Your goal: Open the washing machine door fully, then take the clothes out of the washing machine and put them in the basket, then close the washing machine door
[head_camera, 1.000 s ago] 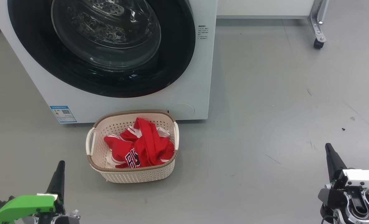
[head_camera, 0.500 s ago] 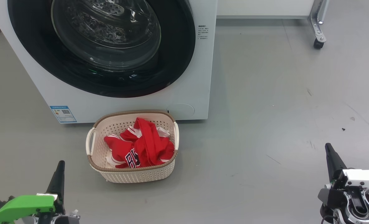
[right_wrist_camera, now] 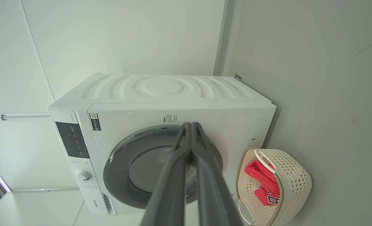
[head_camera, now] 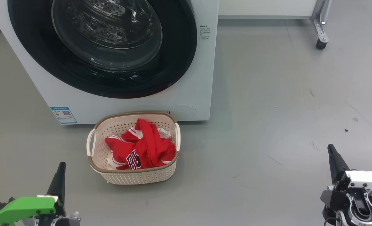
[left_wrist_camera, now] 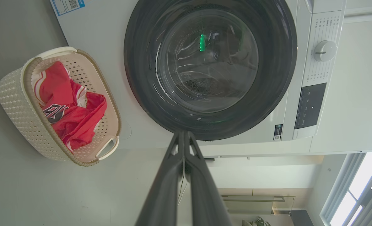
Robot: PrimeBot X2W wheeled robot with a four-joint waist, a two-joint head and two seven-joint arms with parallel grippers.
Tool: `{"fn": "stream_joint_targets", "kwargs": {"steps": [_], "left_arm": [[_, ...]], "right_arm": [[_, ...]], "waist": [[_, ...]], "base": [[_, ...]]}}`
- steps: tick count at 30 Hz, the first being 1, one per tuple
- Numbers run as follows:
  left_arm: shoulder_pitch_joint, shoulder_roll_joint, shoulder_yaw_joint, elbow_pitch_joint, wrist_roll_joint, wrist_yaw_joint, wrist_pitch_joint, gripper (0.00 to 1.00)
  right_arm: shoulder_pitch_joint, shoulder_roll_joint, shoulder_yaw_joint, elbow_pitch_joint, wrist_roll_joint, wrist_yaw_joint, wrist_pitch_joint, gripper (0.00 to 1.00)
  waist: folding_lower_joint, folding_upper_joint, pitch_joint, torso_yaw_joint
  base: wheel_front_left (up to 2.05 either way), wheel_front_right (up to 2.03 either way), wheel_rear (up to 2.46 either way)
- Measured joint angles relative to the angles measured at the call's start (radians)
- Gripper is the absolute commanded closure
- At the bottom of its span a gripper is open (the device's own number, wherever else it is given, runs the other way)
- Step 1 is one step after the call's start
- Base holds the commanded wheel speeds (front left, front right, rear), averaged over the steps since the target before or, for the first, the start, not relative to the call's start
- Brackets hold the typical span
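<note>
The washing machine door [head_camera: 179, 47] is shut flush on the washing machine [head_camera: 203, 81]; the basket [head_camera: 135, 177] stands just before the machine's bottom edge, red jerseys [head_camera: 145, 146] heaped inside. Bare floor [head_camera: 267, 110] lies open to the machine's right; left gripper [head_camera: 61, 166] and right gripper [head_camera: 331, 149] hang well short of the machine, fingers clenched, empty. Blue label [head_camera: 63, 115], machine's lower left corner: QR code, print too small to read.
</note>
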Motion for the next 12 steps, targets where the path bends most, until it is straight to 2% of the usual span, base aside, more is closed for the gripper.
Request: {"fn": "stream_joint_targets", "kwargs": {"steps": [12], "left_arm": [[0.000, 0.000, 0.001, 0.000, 0.000, 0.000, 0.000, 1.00]], "right_arm": [[0.000, 0.000, 0.001, 0.000, 0.000, 0.000, 0.000, 1.00]], "waist": [[0.0000, 0.0000, 0.000, 0.000]], "base": [[0.00, 0.00, 0.00]]}}
